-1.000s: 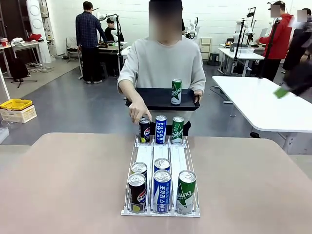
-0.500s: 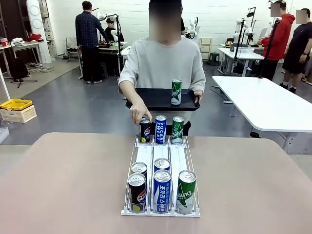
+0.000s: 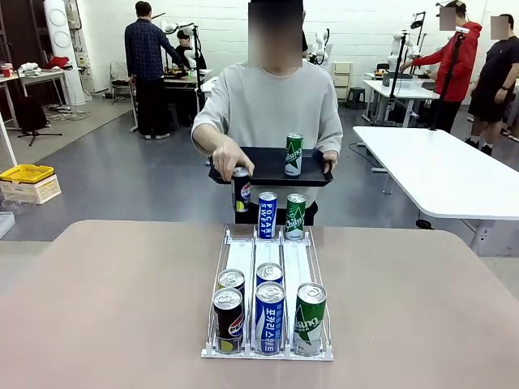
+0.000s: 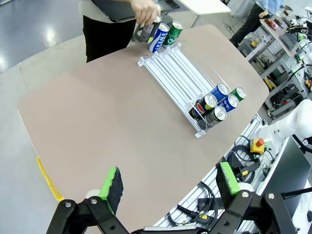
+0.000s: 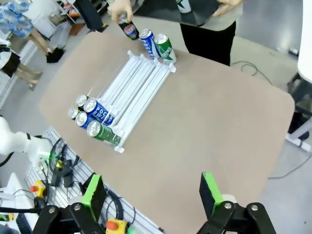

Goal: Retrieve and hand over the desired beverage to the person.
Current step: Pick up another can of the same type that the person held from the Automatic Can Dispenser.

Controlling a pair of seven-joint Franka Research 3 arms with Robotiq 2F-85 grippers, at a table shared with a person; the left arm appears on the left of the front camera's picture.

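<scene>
A white three-lane rack (image 3: 243, 255) lies on the brown table (image 3: 105, 308). At its near end stand black (image 3: 229, 320), blue (image 3: 269, 316) and green cans (image 3: 309, 318). At the far end stand a blue can (image 3: 267, 215) and a green can (image 3: 296, 216). The person (image 3: 272, 105) holds a black tray (image 3: 263, 166) bearing a green can (image 3: 293, 154), and one hand lifts a black can (image 3: 241, 188) just above the far left lane. My left gripper (image 4: 170, 187) and my right gripper (image 5: 152, 192) hang open high above the table, far from the rack (image 4: 175, 73), with nothing between the fingers.
A white table (image 3: 438, 170) stands at the right beyond the brown one. A yellow bin (image 3: 27, 173) sits on the floor at the left. Other people stand far behind. Cables and a red stop button (image 4: 257, 144) lie below the table's near edge.
The person's hand has lifted the black can out of the rack's far left lane, up toward the tray. The left gripper stays still and the right gripper has moved sideways; both stay open.
</scene>
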